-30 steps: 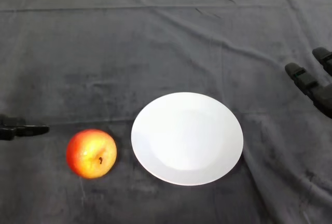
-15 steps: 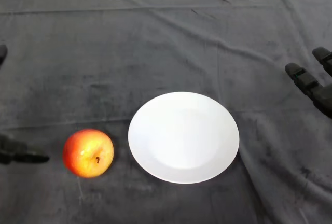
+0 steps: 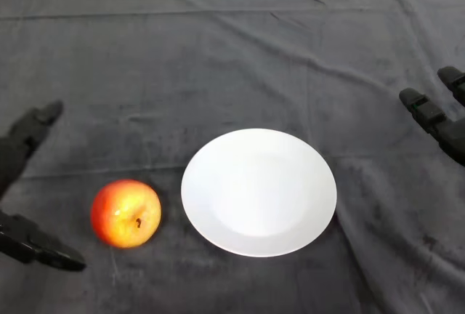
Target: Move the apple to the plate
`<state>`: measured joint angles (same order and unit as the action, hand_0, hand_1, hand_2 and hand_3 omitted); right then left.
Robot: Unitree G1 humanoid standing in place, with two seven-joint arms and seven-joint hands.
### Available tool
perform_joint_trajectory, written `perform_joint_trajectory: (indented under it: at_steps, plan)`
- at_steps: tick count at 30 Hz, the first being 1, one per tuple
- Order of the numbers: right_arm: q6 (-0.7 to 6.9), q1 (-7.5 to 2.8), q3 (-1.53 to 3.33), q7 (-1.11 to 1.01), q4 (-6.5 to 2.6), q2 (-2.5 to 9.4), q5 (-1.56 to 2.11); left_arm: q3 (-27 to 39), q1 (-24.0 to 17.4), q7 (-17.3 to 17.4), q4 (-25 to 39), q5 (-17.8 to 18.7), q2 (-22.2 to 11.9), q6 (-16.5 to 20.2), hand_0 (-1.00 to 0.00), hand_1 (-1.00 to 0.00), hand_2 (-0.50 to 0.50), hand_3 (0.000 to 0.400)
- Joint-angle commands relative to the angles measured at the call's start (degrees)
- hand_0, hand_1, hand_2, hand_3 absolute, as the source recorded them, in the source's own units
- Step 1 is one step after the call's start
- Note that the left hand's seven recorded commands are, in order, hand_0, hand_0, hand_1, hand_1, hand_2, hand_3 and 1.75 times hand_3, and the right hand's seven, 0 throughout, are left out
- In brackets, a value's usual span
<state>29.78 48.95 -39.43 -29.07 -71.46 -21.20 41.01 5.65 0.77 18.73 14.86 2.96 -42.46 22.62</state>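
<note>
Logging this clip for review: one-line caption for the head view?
Open left hand spread beside the red-yellow apple, not touching it; white plate bare on the dark cloth.

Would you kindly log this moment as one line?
left hand: open, left of apple, not touching | apple: on cloth, left of plate | plate: empty

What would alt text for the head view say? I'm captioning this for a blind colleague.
A red-and-yellow apple sits on a dark cloth-covered table, just left of an empty white plate and not touching it. The robot's black left hand reaches in from the left edge, fingers spread open, near the apple but not yet touching it.
</note>
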Motion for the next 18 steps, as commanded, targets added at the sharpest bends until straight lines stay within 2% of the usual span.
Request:
perform_joint_trajectory:
  at_steps: [1,18]
  plan:
    - [0.07,0.96,-1.09,-0.26,2.47,-1.14,-0.34,-2.15,-0.67,1.27,1.57,-1.25,-3.09,-0.43,0.00,0.00,0.00,0.000]
    - [0.07,0.96,-1.08,-0.25,2.46,-1.14,-0.30,-9.64,5.81,2.18,-4.63,-4.63,1.10,-2.57,0.00,0.00,0.00,0.000]
